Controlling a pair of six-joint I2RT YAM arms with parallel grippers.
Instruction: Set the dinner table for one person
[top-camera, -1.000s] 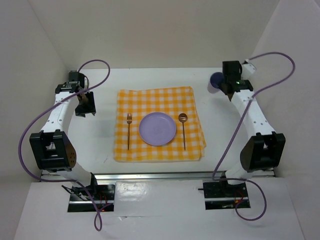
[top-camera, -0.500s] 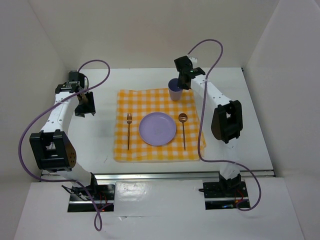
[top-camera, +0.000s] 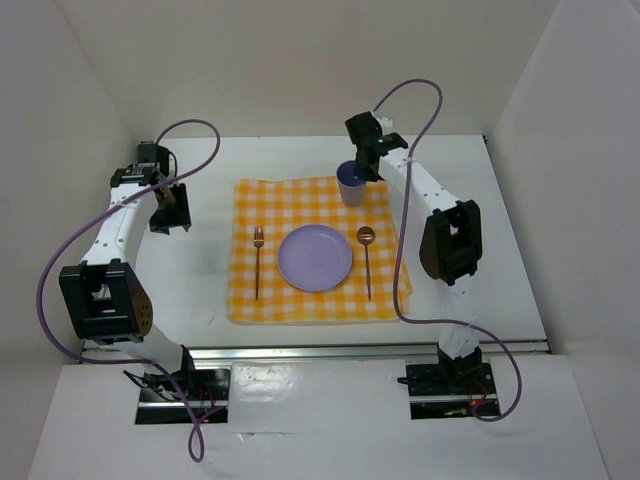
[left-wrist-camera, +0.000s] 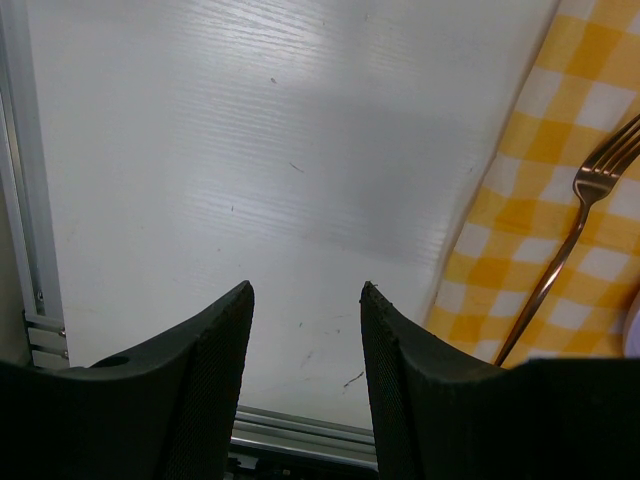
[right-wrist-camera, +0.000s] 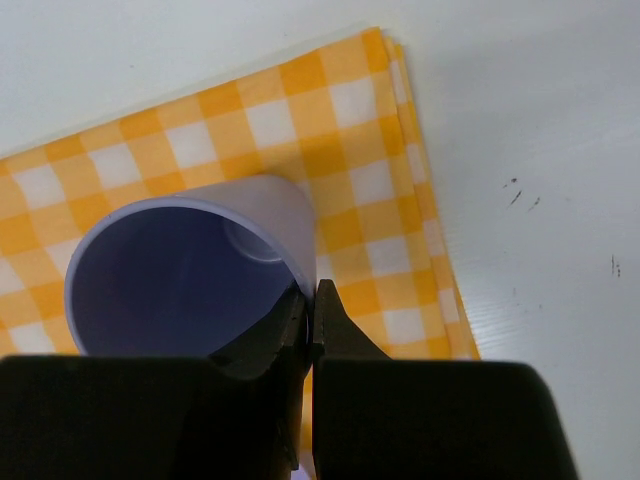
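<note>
Two grippers over the dinner table (top-camera: 200, 290), in unlike states. Right gripper (right-wrist-camera: 312, 300) clenched on the wall of a lilac cup (right-wrist-camera: 180, 270): one finger inside the rim, the other outside, almost no gap between them. Cup open side up, over the far right part of a yellow-and-white checked cloth (top-camera: 320, 305), just beyond the bowl of a copper-coloured spoon (top-camera: 367, 262); contact between cup base and cloth impossible to judge. Left gripper (left-wrist-camera: 305, 295) released, jaws apart with nothing between them, only bare white tabletop below, to the left of the cloth and apart from it. From the left wrist, the tines of a copper-coloured fork (left-wrist-camera: 575, 240) on the checks at the right side of the frame. On the cloth, from left to right: fork, round lilac plate (top-camera: 315, 257), spoon, both utensils lengthwise with heads toward the far side, each just beside the plate and apart from it. Dinner table itself white and matte, underneath everything, stretching from wall to wall, with a metal rail (top-camera: 350, 350) along its near edge, just ahead of the two arm bases. Cloth roughly at the middle of it, bare tabletop on every side.
</note>
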